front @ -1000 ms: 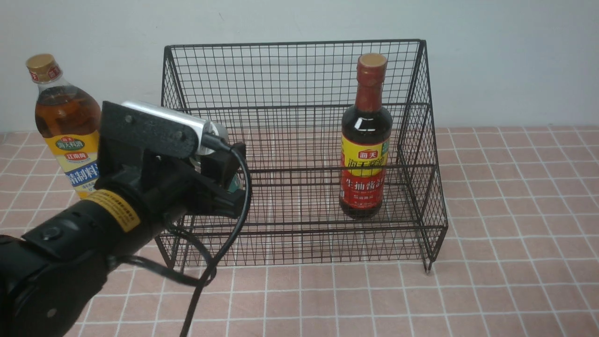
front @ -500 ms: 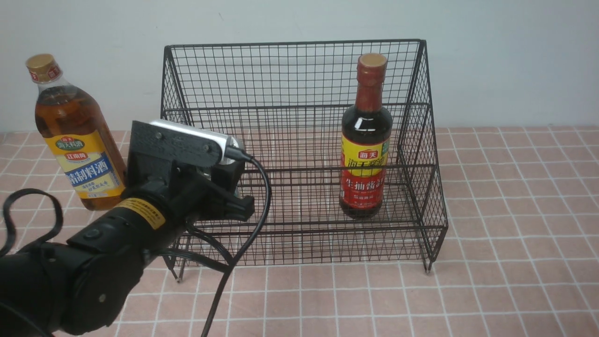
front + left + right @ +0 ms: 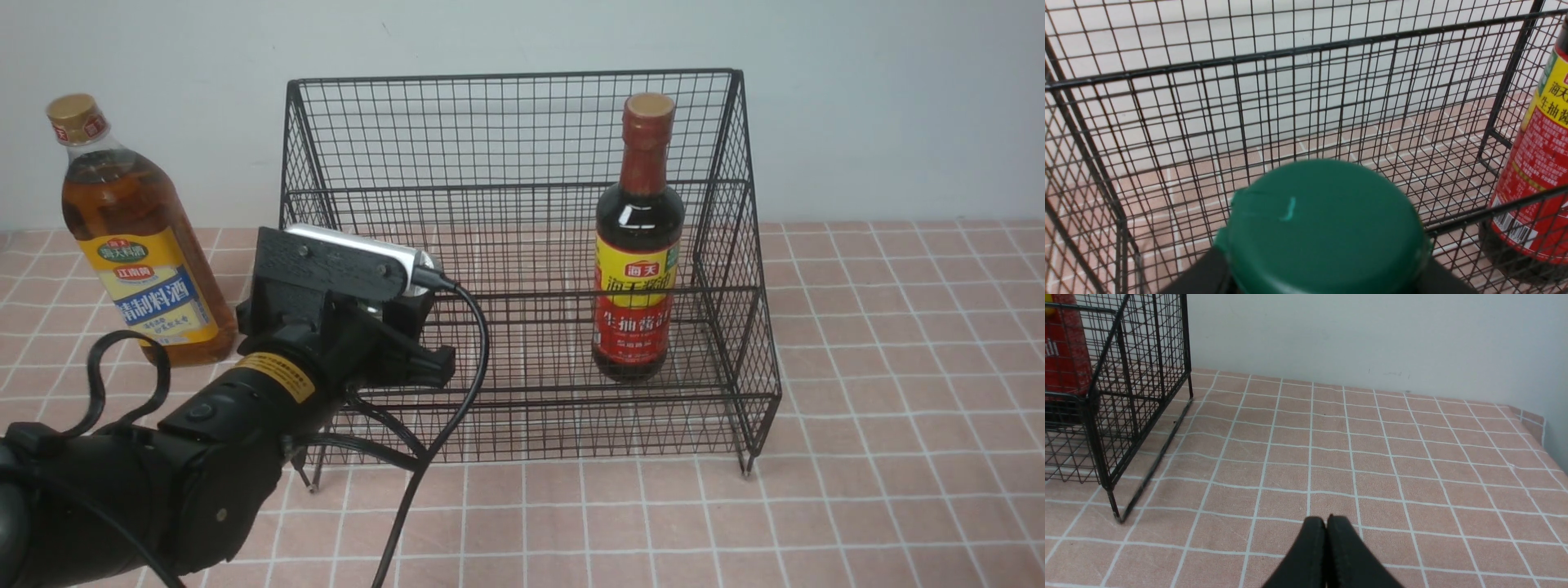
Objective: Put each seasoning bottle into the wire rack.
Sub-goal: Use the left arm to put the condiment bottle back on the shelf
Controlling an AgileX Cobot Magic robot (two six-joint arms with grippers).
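Note:
The black wire rack (image 3: 514, 131) stands in the middle of the table. The dark soy-sauce bottle (image 3: 638, 245) stands upright on its lower tier at the right. The tall amber bottle (image 3: 135, 245) with a gold cap stands on the table left of the rack. My left gripper (image 3: 396, 331) reaches into the rack's left front and is shut on the green-capped shaker jar (image 3: 1327, 228), whose cap fills the left wrist view; the arm hides the jar in the front view. My right gripper (image 3: 1326, 519) is shut and empty over bare table right of the rack (image 3: 1126, 396).
The table is covered with a pink tiled cloth (image 3: 898, 367). A white wall (image 3: 898, 98) runs close behind the rack. The left arm's black cable (image 3: 465, 384) hangs across the rack's front. The soy-sauce bottle also shows in the left wrist view (image 3: 1539, 163).
My left arm has moved right and lower, deeper into the rack's left front with the jar. The amber bottle is now mostly uncovered. The soy-sauce bottle has not moved.

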